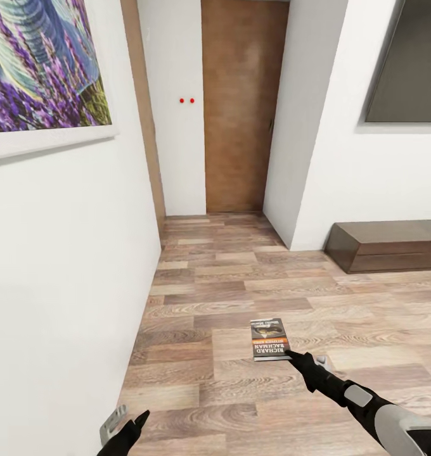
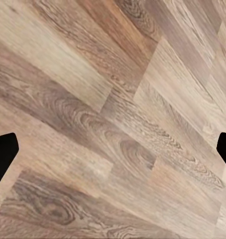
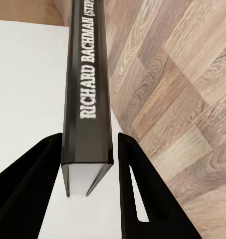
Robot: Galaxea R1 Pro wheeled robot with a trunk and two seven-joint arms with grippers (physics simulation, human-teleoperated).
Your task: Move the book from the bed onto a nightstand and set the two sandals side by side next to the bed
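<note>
Book [image 1: 270, 339]: clamped by spine between right gripper [image 3: 90, 157] jaws, carried flat above floor [image 1: 228, 278], short of nightstand [image 1: 386, 246].
Left gripper [image 1: 123, 425]: jaws apart, empty, kept low.
Why: transit toward nightstand.

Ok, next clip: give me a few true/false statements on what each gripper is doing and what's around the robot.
1. The right gripper is shut on the book. True.
2. The left gripper holds a blue sandal. False: it is open and holds nothing, hanging over the wood floor.
3. The book lies on a bed. False: it is held up over the floor.
4. A dark-brown TV cabinet stands by the wall on the robot's right. True.
5. A wooden door is ahead. True.
</note>
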